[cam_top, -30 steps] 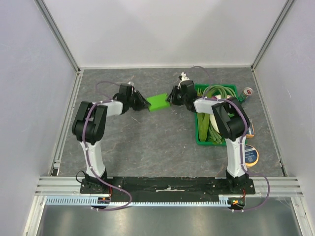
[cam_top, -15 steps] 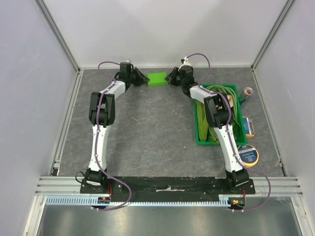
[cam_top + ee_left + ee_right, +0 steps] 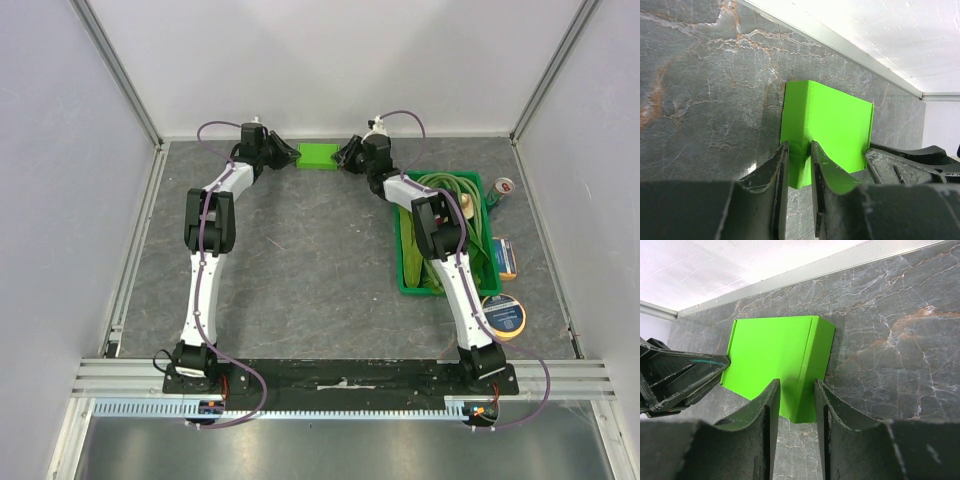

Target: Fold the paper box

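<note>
Box (image 3: 319, 155): lime-green, folded up into a shallow block, sitting at 12 o'clock on the table (image 3: 300, 260), just beside the back wall (image 3: 330, 70). Top panel faces up, one crease visible along each short end in the wrist views. Can't tell whether it rests on the slab or hangs just clear of it.

Left gripper (image 3: 291, 155) is at the box's 9 o'clock. Left wrist view: its fingers (image 3: 777, 172) sit close together, pinching the near end wall of the box (image 3: 835, 127) between them. The opposite gripper (image 3: 910, 162) shows at 4 o'clock in that view, touching the box's far end.

Right gripper (image 3: 346, 155) is at the box's 3 o'clock. Right wrist view: its fingers (image 3: 767, 410) straddle the end panel of the box (image 3: 772, 357), narrow gap, green card between them, but it's opening to let go of the box. The left gripper (image 3: 685, 375) contacts the other end at 9 o'clock.

Both arms are stretched far out, nearly mirror-symmetric.

Crate (image 3: 401, 270), dark green, is at 4 o'clock from the box, well apart, holding long green vegetables (image 3: 440, 190). Outside the crate at its 3 o'clock: a can (image 3: 503, 187), a small carton (image 3: 507, 258), a round tin (image 3: 506, 316).
</note>
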Controlling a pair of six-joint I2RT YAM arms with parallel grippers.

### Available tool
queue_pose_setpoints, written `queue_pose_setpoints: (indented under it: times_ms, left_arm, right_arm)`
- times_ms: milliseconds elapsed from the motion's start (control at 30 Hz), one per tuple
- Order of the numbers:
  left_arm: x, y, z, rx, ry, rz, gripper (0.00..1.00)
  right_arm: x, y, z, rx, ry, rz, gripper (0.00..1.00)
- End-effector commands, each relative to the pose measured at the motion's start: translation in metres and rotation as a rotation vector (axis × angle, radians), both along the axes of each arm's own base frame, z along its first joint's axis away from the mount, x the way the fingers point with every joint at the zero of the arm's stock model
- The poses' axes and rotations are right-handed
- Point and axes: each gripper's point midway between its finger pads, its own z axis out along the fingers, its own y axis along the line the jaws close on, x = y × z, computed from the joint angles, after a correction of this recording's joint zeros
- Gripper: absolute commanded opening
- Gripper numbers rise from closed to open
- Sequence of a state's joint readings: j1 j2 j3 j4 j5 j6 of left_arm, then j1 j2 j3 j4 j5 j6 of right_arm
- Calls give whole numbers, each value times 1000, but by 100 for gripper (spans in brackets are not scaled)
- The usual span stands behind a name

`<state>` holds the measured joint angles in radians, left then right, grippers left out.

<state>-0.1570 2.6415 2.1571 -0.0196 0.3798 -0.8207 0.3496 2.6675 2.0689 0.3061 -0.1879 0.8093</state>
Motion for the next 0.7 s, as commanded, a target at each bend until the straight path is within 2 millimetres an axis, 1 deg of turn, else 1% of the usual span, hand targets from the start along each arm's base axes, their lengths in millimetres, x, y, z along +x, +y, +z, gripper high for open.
queue_pose_setpoints:
  times_ms: [0, 67, 100, 133, 167, 200, 233, 267, 300, 333, 367, 400, 433, 467, 500, 533, 567, 600, 633, 667]
  left_arm:
    - [-23, -60, 16, -112, -4, -171, 26]
    - [-24, -59, 16, -113, -1, -172, 28]
    - [-24, -59, 17, -113, -2, -172, 29]
    - [-23, -57, 22, -115, -14, -169, 31]
    - [-21, -53, 25, -112, -24, -166, 36]
    - [-18, -44, 29, -107, -33, -152, 40]
    - [-17, -38, 37, -102, -35, -143, 49]
    - [-15, -31, 43, -95, -46, -135, 53]
    - [-11, -17, 50, -88, -62, -118, 58]
    - [-14, -9, 49, -76, -41, -108, 60]
    - [-16, 0, 70, -55, -66, -105, 64]
    - [-14, 16, 76, -33, -71, -83, 65]
    - [-17, 25, 85, -10, -73, -73, 65]
    - [-26, 35, 108, 30, -85, -72, 65]
    - [-29, 51, 123, 59, -99, -40, 65]
    - [-42, 59, 117, 83, -68, -28, 65]
    - [-55, 65, 162, 105, -146, -18, 66]
    - [-64, 71, 170, 128, -151, 4, 66]
    - [-80, 76, 158, 155, -114, 10, 66]
    - [-92, 79, 170, 164, -127, 23, 66]
  right_arm:
    - [-33, 64, -6, 29, 18, 164, 41]
    - [-30, 62, -6, 22, 13, 160, 47]
    - [-30, 62, -9, 18, 17, 162, 48]
    - [-26, 59, -6, 16, 14, 159, 51]
    - [-26, 59, -6, 15, 15, 162, 54]
    - [-25, 58, 1, 16, 4, 160, 57]
    - [-23, 53, -1, -14, 6, 149, 64]
    - [-21, 49, 3, -31, 2, 139, 68]
    - [-18, 44, 9, -49, -5, 128, 73]
    - [-11, 34, 19, -71, 8, 117, 78]
    - [-8, 29, 24, -80, 15, 116, 80]
    - [-6, 23, 41, -87, 6, 110, 81]
    - [-8, 7, 41, -117, 51, 93, 82]
    - [-8, -5, 47, -179, 41, 74, 82]
    - [-11, -17, 91, -199, -7, 39, 83]
    - [-27, -33, 76, -264, 61, 23, 84]
    - [-34, -52, 121, -317, 7, -43, 84]
    - [-45, -63, 129, -354, 18, -61, 85]
    - [-69, -73, 108, -406, 93, -46, 86]
    - [-83, -92, 147, -435, 49, -109, 86]
